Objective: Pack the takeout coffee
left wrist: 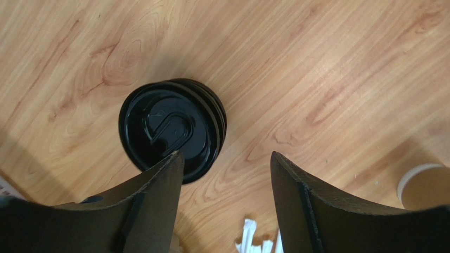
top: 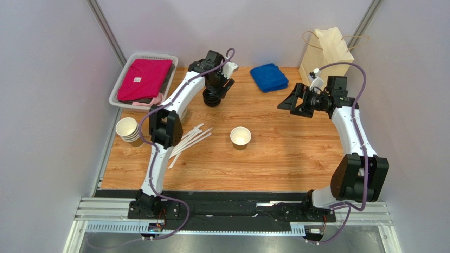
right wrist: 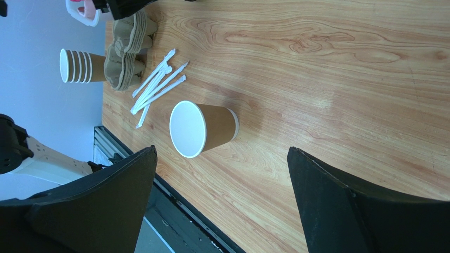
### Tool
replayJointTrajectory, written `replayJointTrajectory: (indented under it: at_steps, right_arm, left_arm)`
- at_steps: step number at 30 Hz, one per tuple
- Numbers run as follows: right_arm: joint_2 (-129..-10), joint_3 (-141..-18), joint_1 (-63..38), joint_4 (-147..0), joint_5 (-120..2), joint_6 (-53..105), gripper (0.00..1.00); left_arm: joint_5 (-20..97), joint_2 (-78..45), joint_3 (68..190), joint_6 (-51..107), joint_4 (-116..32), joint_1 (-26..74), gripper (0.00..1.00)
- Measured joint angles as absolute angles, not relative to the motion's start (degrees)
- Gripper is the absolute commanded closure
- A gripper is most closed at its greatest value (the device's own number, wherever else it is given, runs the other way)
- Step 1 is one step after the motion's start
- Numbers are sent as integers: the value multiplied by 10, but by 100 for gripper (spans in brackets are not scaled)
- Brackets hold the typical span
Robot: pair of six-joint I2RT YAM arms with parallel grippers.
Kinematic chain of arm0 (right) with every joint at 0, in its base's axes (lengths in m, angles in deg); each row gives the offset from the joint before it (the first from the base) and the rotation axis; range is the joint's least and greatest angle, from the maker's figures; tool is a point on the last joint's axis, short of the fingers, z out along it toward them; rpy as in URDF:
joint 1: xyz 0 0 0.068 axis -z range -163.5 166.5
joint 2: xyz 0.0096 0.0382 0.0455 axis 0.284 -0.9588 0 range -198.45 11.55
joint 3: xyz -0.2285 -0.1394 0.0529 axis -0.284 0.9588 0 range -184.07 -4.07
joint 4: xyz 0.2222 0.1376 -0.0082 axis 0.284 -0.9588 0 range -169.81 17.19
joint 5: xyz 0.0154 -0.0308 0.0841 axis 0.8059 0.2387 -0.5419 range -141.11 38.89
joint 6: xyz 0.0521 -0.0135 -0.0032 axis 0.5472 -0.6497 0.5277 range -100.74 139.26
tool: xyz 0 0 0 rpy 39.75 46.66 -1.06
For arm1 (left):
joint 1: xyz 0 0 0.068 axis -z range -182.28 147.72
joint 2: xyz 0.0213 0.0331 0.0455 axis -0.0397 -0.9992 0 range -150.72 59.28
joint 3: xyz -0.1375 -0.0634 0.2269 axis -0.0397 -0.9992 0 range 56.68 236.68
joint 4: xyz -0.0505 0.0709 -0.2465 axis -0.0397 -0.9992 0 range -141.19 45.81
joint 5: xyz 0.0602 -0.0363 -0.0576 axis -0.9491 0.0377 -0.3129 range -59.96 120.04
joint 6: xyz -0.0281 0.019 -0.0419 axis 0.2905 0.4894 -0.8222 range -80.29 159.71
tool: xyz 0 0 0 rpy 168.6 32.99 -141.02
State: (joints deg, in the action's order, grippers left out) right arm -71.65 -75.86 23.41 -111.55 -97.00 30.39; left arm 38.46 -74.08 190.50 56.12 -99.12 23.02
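Observation:
A tan kraft paper cup (top: 240, 138), white inside, stands upright mid-table with no lid on it; it also shows in the right wrist view (right wrist: 203, 128) and at the edge of the left wrist view (left wrist: 427, 184). A pile of black lids (top: 212, 98) sits at the back, seen from above in the left wrist view (left wrist: 171, 126). My left gripper (top: 215, 89) hangs open just above the pile (left wrist: 227, 161), holding nothing. My right gripper (top: 291, 102) is open and empty, raised at the right, pointing toward the cup (right wrist: 222, 153).
A stack of lidless cups (top: 128, 129) lies at the left edge. White wrapped straws (top: 190, 139) lie beside it. Brown pulp carriers (right wrist: 127, 52) sit near the stack. A white basket (top: 121, 81) of pink clothes, a blue cloth (top: 269, 77) and a paper bag (top: 327, 50) stand at the back.

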Motion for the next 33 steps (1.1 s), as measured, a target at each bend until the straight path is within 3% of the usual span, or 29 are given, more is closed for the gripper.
replayJointTrajectory:
  at_steps: [12, 21, 29, 33]
  right_arm:
    - [-738, -759, 234, -1115, -967, 304, 1]
    - [-738, -759, 234, -1115, -966, 304, 1]
    - [-746, -759, 234, -1115, -966, 304, 1]
    - [-746, -759, 234, -1114, -966, 305, 1]
  left_arm:
    - [351, -778, 1935, 524, -951, 228, 44]
    - [358, -785, 1935, 521, -942, 228, 46]
    - [370, -815, 1935, 519, -943, 228, 58]
    - [370, -823, 1935, 518, -945, 228, 69]
